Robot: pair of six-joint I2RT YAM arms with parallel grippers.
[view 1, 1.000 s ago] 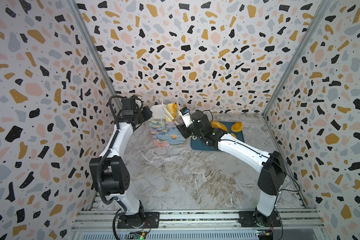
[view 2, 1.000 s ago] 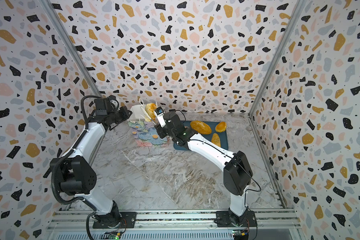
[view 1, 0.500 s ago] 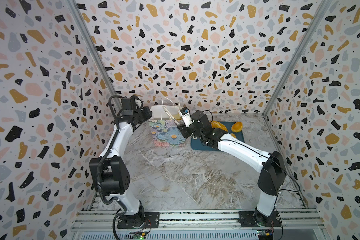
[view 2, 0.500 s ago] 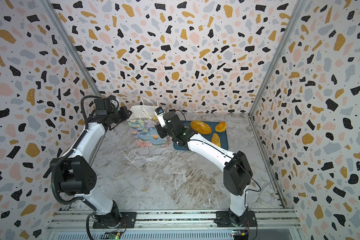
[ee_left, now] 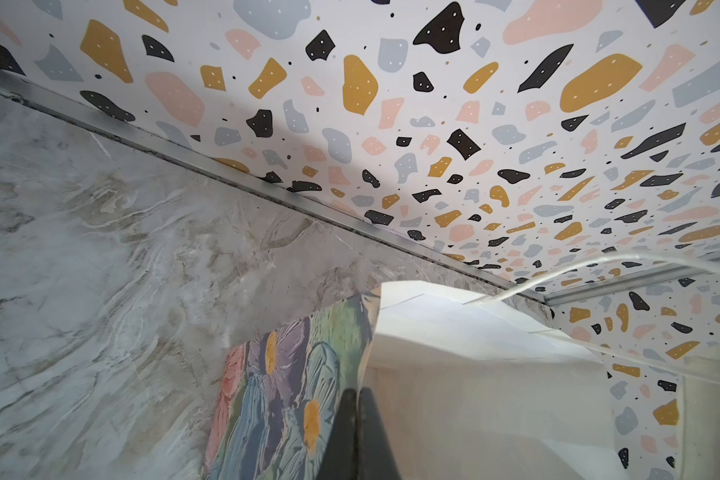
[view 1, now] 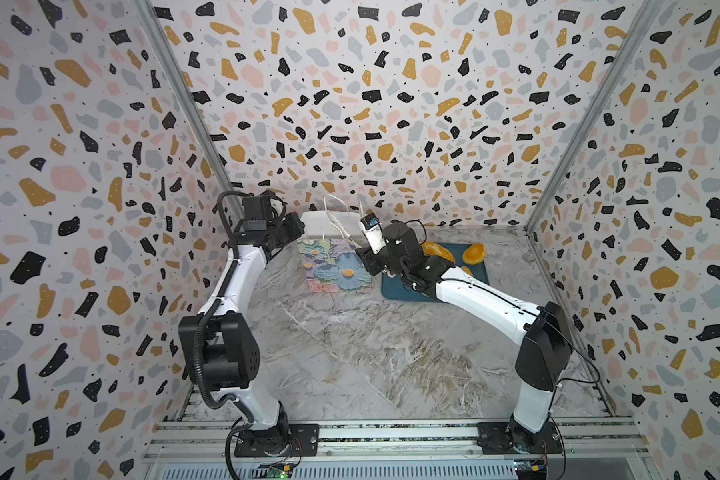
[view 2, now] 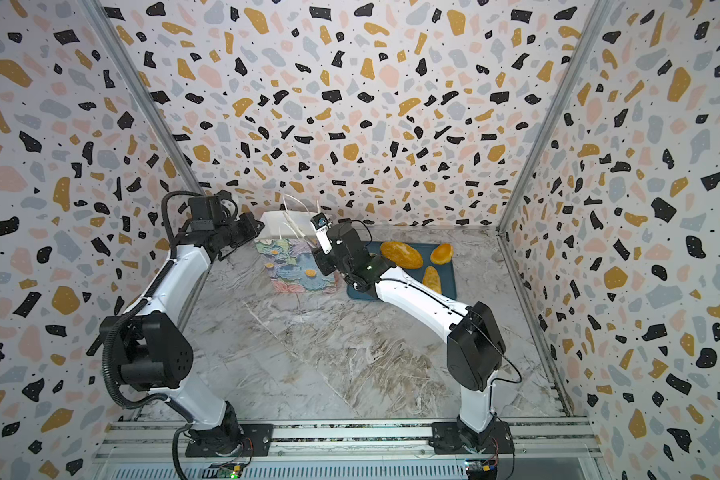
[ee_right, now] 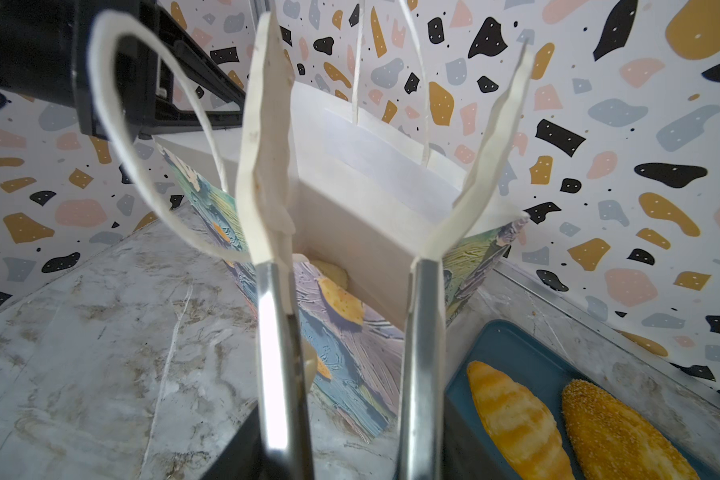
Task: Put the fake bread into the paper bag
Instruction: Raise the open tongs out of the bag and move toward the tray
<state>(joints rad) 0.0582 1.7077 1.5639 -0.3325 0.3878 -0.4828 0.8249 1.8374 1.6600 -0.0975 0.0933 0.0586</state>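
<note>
- The left hand (ee_left: 357, 399) is pressed together, pinching the rim wall of the paper bag (view 1: 335, 266).
- The right hand (ee_right: 391, 62) is spread and empty, at the bag's open mouth.
- A speckled loaf (view 2: 400, 254), round bun (view 2: 441, 253) and striped roll (view 2: 431, 279) lie on the teal tray (view 2: 449, 286), just beside the upright bag on the table (view 1: 350, 353).

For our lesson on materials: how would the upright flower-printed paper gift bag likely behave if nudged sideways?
The flower-printed paper gift bag probably tips or slides easily: it stands tall on thin walls. Its white cord handles curl loosely, so likely floppy. The left gripper, shut on its rim, should steady it.
</note>
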